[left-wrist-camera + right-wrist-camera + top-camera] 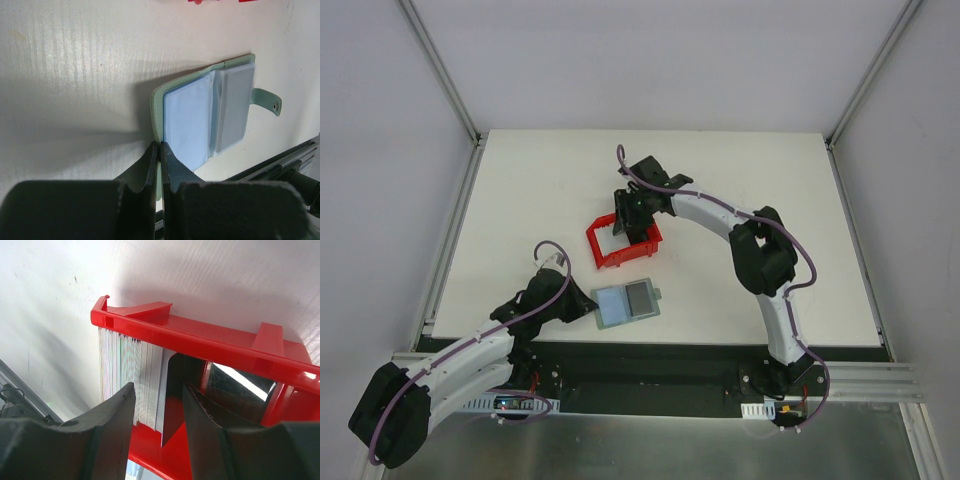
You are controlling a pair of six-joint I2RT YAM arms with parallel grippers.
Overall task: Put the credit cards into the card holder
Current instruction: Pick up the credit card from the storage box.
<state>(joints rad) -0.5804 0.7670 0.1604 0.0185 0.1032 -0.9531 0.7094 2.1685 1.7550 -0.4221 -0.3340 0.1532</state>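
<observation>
The card holder lies open on the table near the front edge, its blue-grey pockets facing up and its snap tab on the right. My left gripper is shut on the green edge of its left cover. The credit cards stand on edge as a stack inside the red bin; the pale ones are on the left, with a dark one on the right. My right gripper reaches down into the bin. Its jaws straddle only the right end of the stack, still apart, with a gap beside the dark card.
The red bin sits mid-table, just behind the card holder. Metal frame rails border the white tabletop on the left and right. A black rail runs along the front edge, close to the card holder.
</observation>
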